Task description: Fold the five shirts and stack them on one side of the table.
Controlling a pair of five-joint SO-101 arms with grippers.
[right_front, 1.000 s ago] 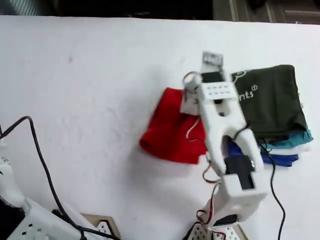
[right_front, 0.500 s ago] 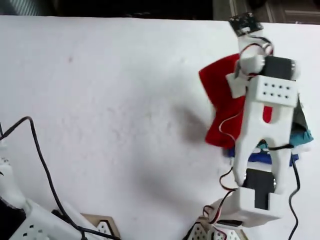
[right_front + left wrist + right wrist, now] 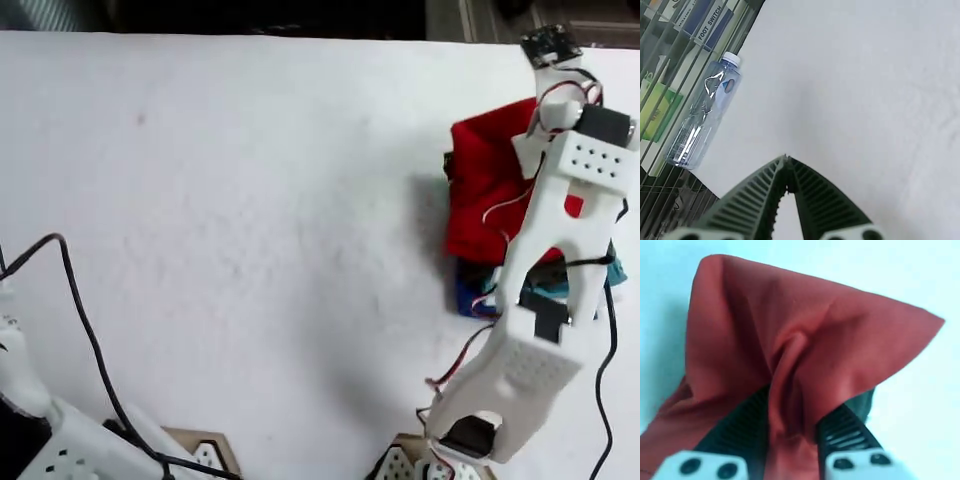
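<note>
Beneath both pincers, a broad white tabletop [image 3: 250,220]. Behind the right pincer [image 3: 800,407], a white arm [image 3: 545,300] stretching from the near edge of the tabletop out toward its far right part, thin red and white wires trailing along it.

Right pincer: clamps a bunched fold of the red shirt [image 3: 790,330] between two dark ribbed fingers [image 3: 847,422], jaws narrowed onto the cloth and squeezing it into a raised ridge. Loose creases of red cloth spreading away from the pincer on both sides, one corner running out to a point.

In the high view, the red shirt [image 3: 485,190] directly under that wrist and over a stack of folded shirts [image 3: 468,297]. A blue edge and a teal edge peeking out from beneath the red cloth on the side nearer the arm's base. Hard to tell whether the red cloth rests on the stack or hangs just above it.

Left pincer [image 3: 786,165]: closed on nothing, green ribbed fingers [image 3: 820,200] meeting at their tips, held above plain tabletop and well apart from the shirts. Beyond those tips, past the tabletop's edge, a clear water bottle [image 3: 702,120] with a white cap, lying beside a wire grid.

Near the left arm's base [image 3: 60,450], a black cable [image 3: 90,350] curving across the tabletop's corner.
</note>
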